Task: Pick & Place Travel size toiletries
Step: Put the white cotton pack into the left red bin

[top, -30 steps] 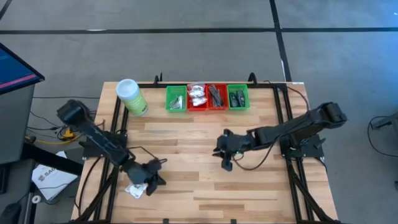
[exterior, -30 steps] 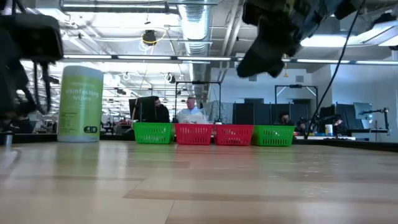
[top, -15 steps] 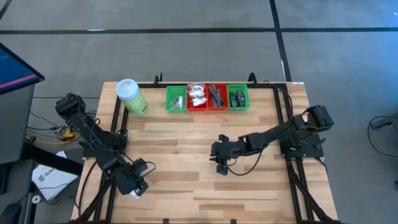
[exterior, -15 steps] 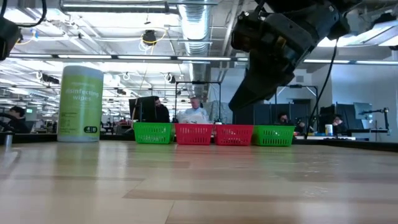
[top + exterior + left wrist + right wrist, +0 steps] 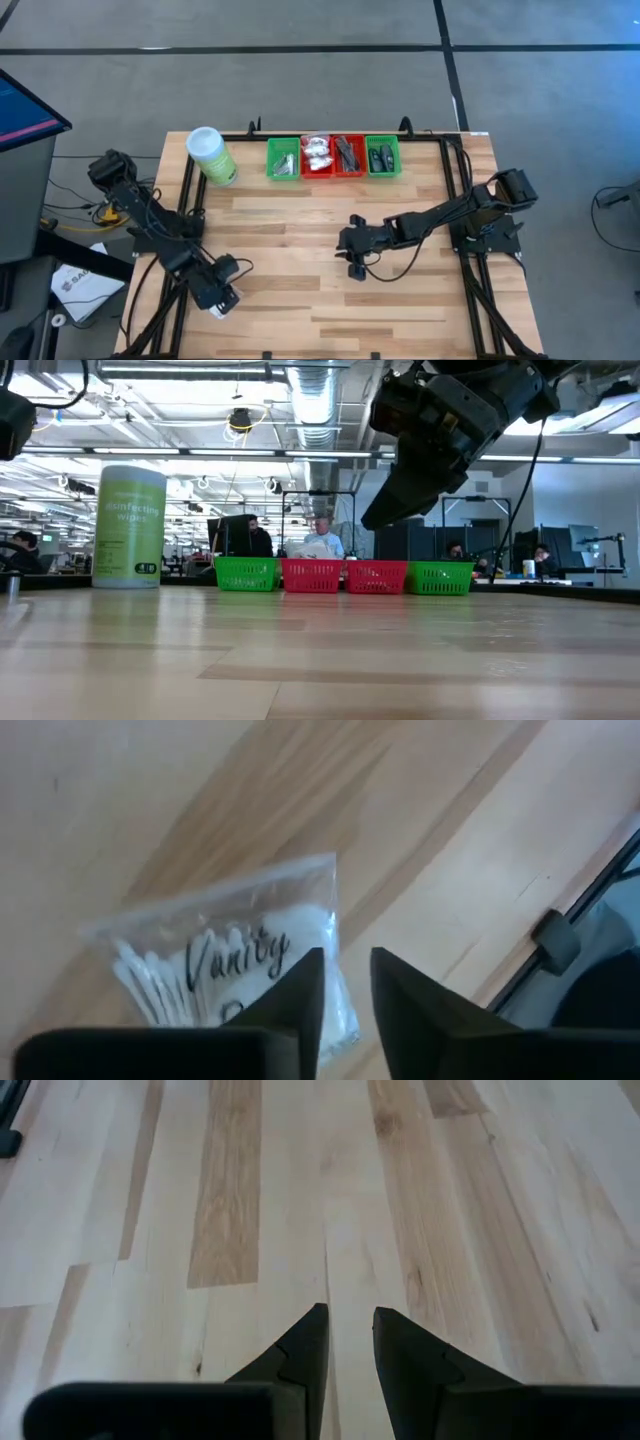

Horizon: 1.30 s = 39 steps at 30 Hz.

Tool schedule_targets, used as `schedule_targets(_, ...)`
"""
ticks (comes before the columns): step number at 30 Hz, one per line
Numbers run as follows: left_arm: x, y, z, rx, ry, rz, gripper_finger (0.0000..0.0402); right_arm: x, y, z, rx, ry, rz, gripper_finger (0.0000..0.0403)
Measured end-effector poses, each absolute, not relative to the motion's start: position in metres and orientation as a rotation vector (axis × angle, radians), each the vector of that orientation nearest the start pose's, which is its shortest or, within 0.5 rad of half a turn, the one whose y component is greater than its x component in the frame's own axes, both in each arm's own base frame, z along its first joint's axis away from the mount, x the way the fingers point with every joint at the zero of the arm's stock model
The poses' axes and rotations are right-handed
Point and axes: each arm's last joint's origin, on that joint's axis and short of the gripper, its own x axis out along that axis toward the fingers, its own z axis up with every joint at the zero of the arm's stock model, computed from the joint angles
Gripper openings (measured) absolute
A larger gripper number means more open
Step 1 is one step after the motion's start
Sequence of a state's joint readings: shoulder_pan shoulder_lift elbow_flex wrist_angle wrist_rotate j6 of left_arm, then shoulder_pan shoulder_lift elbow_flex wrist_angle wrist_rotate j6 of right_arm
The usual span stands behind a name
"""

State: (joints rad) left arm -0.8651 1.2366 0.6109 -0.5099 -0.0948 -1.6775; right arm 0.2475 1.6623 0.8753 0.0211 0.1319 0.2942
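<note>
High view: the wooden bench [image 5: 300, 260] is seen with a row of red and green trays [image 5: 333, 157] at its far edge, most toiletries already lying in them. One clear packet [image 5: 225, 965], printed "Vanity" and filled with white swabs, is left at the near left corner, directly beneath the left tool [image 5: 215, 296], its long axis roughly crosswise to the fingers. The left tool is slightly parted over it, nothing gripped. The right tool [image 5: 354, 263], well apart at mid-bench, is narrowly parted and empty.

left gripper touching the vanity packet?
Cannot tell. In the left wrist view the left gripper overlaps the vanity packet, but contact isn't plain.
</note>
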Motion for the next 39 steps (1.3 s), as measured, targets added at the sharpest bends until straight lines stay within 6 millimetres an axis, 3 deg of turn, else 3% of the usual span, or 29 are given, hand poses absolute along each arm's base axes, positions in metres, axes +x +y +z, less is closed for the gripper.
schedule_targets(6,0.143,-0.149,0.17,-0.617,1.243,0.122,0.0099,0.322,0.078,0.171,0.131,0.723,0.01,0.0075)
schedule_targets(12,0.143,-0.142,0.168,-0.457,1.346,-0.017,0.01,0.322,0.078,0.171,0.136,0.722,0.009,0.0075)
schedule_targets(25,0.143,-0.14,0.154,-0.17,1.393,-0.105,0.0154,0.322,0.078,0.171,0.138,0.722,0.008,0.0075)
schedule_targets(32,0.146,-0.142,0.138,-0.096,1.454,-0.074,0.0152,0.322,0.078,0.171,0.139,0.722,0.008,0.0075)
schedule_targets(39,0.147,-0.142,0.137,-0.094,1.454,-0.073,0.0141,0.322,0.078,0.171,0.139,0.722,0.009,0.0075)
